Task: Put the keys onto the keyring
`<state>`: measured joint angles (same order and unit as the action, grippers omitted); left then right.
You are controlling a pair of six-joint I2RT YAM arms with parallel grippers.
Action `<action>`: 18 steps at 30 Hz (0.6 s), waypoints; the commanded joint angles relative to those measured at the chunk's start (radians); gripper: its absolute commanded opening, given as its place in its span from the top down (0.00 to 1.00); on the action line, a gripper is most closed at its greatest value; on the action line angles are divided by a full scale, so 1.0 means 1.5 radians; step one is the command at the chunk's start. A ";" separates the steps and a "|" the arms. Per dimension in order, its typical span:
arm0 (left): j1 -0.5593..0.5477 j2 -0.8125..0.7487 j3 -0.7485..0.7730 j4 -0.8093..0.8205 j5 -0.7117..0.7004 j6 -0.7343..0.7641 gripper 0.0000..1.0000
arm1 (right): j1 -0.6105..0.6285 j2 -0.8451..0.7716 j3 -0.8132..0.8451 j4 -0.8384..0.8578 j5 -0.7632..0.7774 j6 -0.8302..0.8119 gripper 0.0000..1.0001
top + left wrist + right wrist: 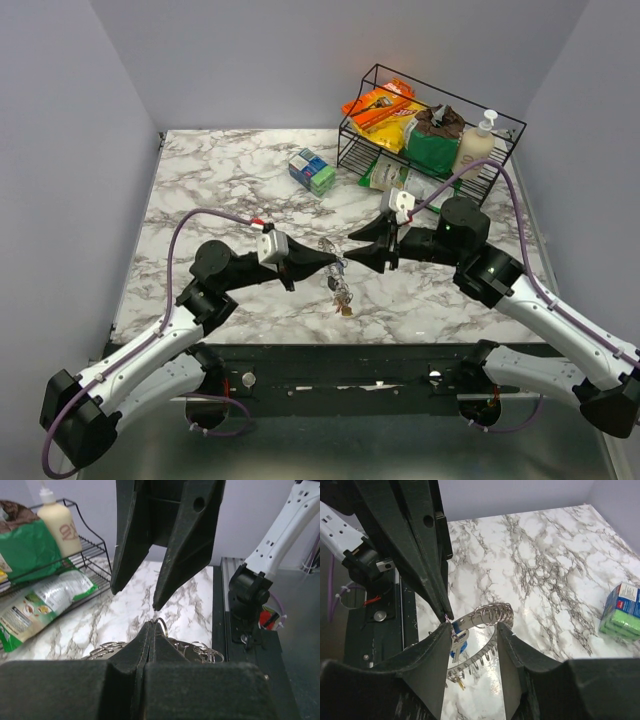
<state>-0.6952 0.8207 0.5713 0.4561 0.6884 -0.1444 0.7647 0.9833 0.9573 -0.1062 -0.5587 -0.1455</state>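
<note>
Over the marble desk the two arms meet nose to nose near the middle. The left arm reaches in from the near left corner and the right arm from the near right, both forearms lying low and nearly level, their wrists turned toward each other.

The step in hand looks like a two-handed hold on the ring, so a key can be threaded on. The left end effector is pressed together, pinching the keyring by its wire at the very fingertips. The right end effector is spread, one jaw on either side of the coiled loop. I cannot tell whether either jaw touches it.

The keyring hangs between the two tips, apparently clear of the desk. The keys dangle below it, a blue key among them, and they seem to be on the ring already.

As a judgement, the next move calls for the right jaws to close on the coil or on a key. That needs a fine approach, since the wire is thin and springy and may twist in the left pinch.
</note>
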 commanded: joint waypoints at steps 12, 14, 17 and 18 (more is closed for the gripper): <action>-0.002 -0.034 -0.059 0.279 0.020 -0.048 1.00 | -0.004 -0.028 -0.003 0.091 -0.107 0.023 0.59; -0.002 -0.029 -0.057 0.283 0.023 -0.048 1.00 | -0.004 -0.026 0.001 0.103 -0.131 0.033 0.60; -0.002 -0.028 -0.054 0.285 0.026 -0.049 1.00 | -0.004 -0.019 0.004 0.111 -0.158 0.039 0.65; -0.002 -0.028 -0.053 0.286 0.026 -0.048 1.00 | -0.004 -0.019 0.005 0.112 -0.165 0.040 0.67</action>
<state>-0.6952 0.7864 0.4850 0.7925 0.7105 -0.2115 0.7639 0.9585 0.9512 0.0113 -0.7094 -0.1089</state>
